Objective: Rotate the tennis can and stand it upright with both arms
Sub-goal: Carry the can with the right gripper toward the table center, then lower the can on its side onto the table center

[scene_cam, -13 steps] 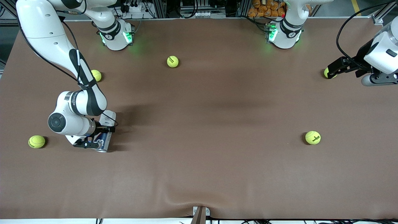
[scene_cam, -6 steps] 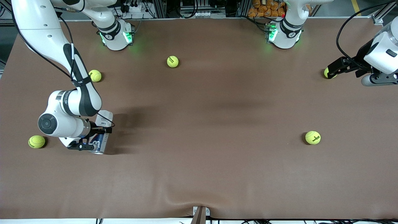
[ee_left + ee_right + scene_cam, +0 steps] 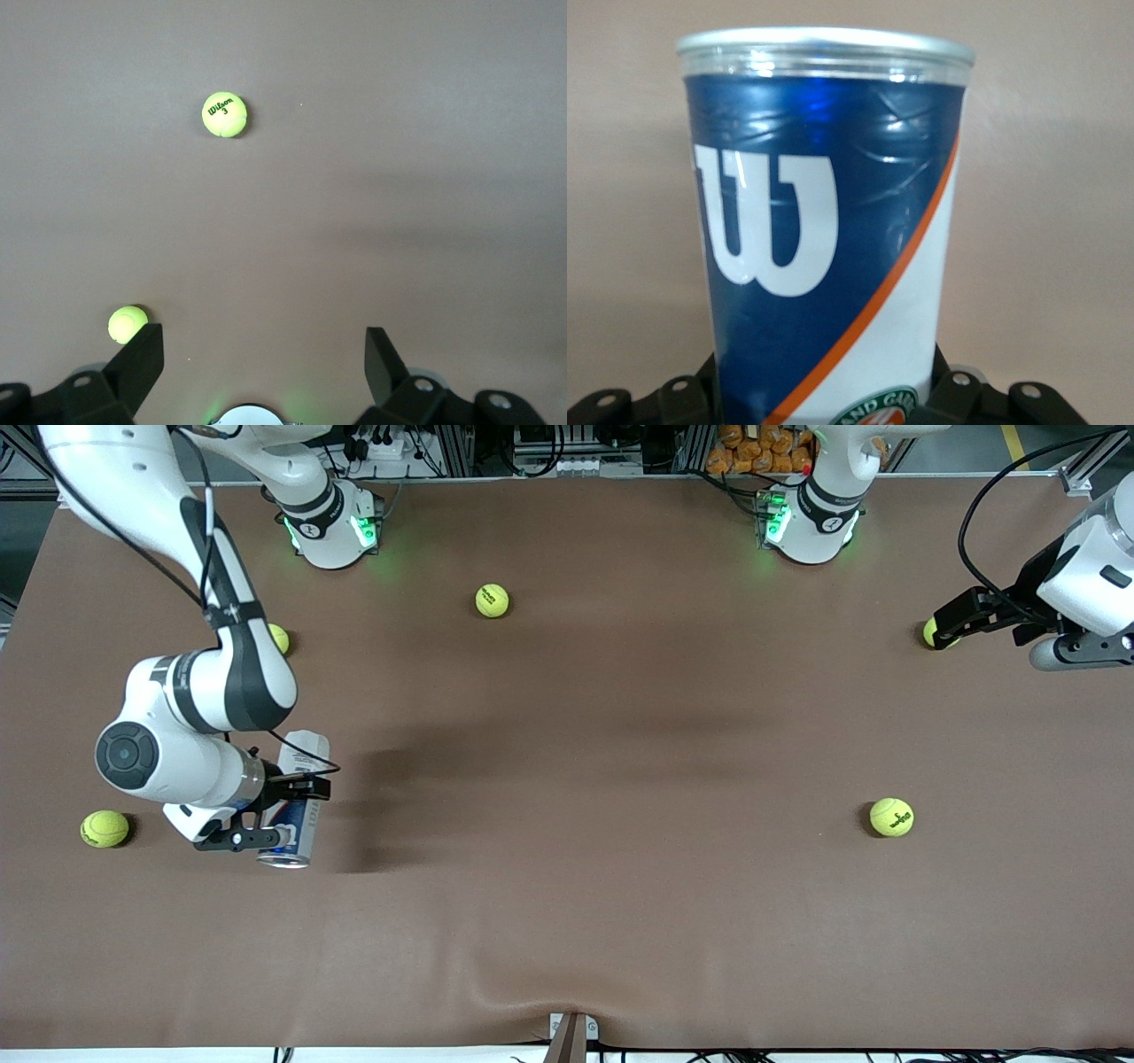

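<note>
Brown cloth covers the table (image 3: 620, 779) in the front view. The right arm (image 3: 190, 708) reaches down from its base toward the right arm's end of the table, and the right gripper (image 3: 282, 810) is clamped on the tennis can (image 3: 297, 802), one finger on each side of the tube. The can lies lengthwise toward the front camera, its metal rim at the nearer end; it is held clear of the cloth. A tennis ball (image 3: 104, 828) sits beside the arm, closer to the table's end, and another (image 3: 278, 638) peeks out past the arm's forearm. A third ball (image 3: 492, 600) lies near the bases, and a fourth (image 3: 891, 817) rests toward the left arm's end. The left arm (image 3: 1085, 584) waits at its end of the table, with the left gripper (image 3: 961, 615) over a fifth ball (image 3: 930, 633).

From the left wrist, the left gripper (image 3: 264, 359) has its fingers spread wide apart with nothing between them. Two balls (image 3: 224, 114) (image 3: 127, 323) lie on the cloth below.

From the right wrist, the can (image 3: 824, 230) fills the frame: dark blue label, white "W", an orange-red stripe, silvery rim at the end away from the gripper. The gripper's black body (image 3: 824, 398) sits around the can's other end.
</note>
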You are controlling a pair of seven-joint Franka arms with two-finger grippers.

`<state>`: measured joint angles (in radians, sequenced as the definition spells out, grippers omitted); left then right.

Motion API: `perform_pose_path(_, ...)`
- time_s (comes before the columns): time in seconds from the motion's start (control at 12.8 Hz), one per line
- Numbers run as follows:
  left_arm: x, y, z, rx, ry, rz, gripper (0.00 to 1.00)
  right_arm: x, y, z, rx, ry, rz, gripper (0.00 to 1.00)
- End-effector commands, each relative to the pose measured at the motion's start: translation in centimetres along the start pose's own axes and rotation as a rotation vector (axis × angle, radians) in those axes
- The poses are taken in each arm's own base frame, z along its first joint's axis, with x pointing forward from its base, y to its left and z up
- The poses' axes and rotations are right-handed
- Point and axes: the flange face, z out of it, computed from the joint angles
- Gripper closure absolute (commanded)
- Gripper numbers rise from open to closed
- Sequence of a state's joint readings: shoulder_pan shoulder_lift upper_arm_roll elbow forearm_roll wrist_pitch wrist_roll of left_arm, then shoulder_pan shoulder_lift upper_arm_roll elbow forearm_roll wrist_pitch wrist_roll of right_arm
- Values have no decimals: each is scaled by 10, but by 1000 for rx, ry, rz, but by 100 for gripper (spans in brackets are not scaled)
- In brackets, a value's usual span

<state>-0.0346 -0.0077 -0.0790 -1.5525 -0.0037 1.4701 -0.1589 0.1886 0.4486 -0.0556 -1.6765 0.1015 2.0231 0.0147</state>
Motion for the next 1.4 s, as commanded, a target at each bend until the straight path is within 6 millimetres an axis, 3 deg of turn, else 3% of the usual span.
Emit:
perform_pose_path(0.0,0,-2,-4,7,4,15,0,6,-43,-23,2,33,-65,19)
perform_pose_path(0.39,1,-2,-3,5,8,16,0,-3,-170,-48,-17,109,-255,19)
perform_pose_path(0.7,1,-2,-3,5,8,16,0,-29,-250,-41,-142,133,-447,19)
perform_pose_path(0.86,1,-2,-3,5,8,16,0,-54,-303,-35,-190,148,-563,19)
perform_pose_path(1.09,1,-1,-3,5,8,17,0,-91,-382,-3,-197,179,-752,19)
perform_pose_path(1.33,2,-1,-3,5,8,16,0,-98,-412,29,-197,215,-984,19)
